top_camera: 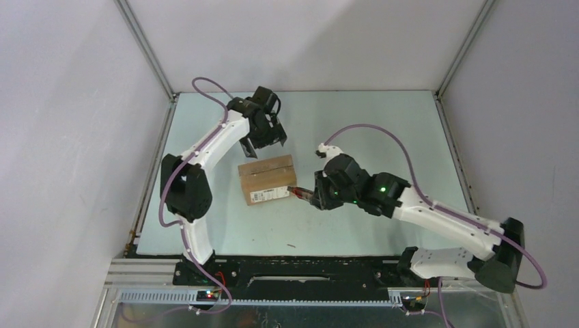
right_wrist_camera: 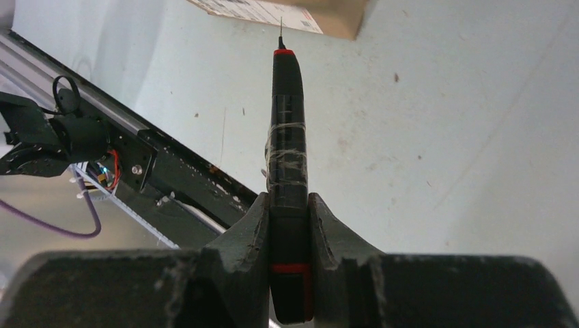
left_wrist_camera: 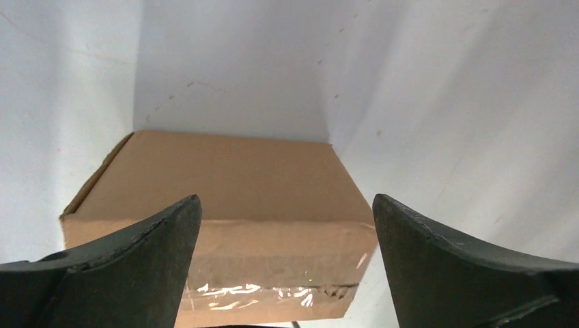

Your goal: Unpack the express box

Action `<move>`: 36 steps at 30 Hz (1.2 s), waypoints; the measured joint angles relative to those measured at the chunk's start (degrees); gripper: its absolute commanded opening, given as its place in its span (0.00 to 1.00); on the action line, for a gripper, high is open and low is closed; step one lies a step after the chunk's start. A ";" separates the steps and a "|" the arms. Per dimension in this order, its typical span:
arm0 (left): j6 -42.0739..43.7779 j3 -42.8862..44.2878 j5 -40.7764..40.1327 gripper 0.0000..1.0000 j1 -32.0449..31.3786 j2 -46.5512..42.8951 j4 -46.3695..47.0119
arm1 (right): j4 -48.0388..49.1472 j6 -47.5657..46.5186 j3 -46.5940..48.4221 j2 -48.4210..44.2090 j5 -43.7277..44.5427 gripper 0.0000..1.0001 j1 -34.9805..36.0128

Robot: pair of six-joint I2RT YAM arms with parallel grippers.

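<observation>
Two tools in view. Left tool [left_wrist_camera: 287, 205] spread wide, empty, hanging above far side of box [top_camera: 267, 179]. Box sits mid-desk [top_camera: 382, 130], brown cardboard, flaps shut, clear tape [left_wrist_camera: 273, 292] along seam, white label [top_camera: 267, 196] on near side. Right tool [right_wrist_camera: 288, 201] clamped on knife [right_wrist_camera: 287, 130], red-and-black body, thin blade out, tip pointing at box's near right corner beside label; contact unclear.

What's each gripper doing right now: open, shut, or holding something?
Left gripper: open, holding nothing, near the express box.
Right gripper: shut on the utility knife.
</observation>
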 measured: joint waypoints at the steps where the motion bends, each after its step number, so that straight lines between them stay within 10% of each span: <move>1: 0.50 1.11 -0.09 1.00 0.20 -0.02 -0.42 | -0.87 0.00 -0.15 -1.22 -0.26 0.00 -0.55; 10: 1.27 -0.76 -1.42 0.98 0.85 -6.49 -0.85 | -7.54 -1.99 -0.44 -14.01 -4.68 0.00 -12.57; 18: -6.54 -22.97 -2.99 0.95 -7.52 -27.87 -1.57 | 9.27 -9.35 -0.44 0.57 -7.85 0.00 -23.58; 26: -13.09 -40.81 -0.87 0.98 -13.90 -36.22 0.13 | 20.33 -16.98 5.70 18.86 -11.67 0.00 -23.47; 36: -10.93 -43.23 -0.42 1.00 -6.60 -32.52 5.86 | 21.99 -19.41 3.56 17.88 -11.93 0.00 -17.27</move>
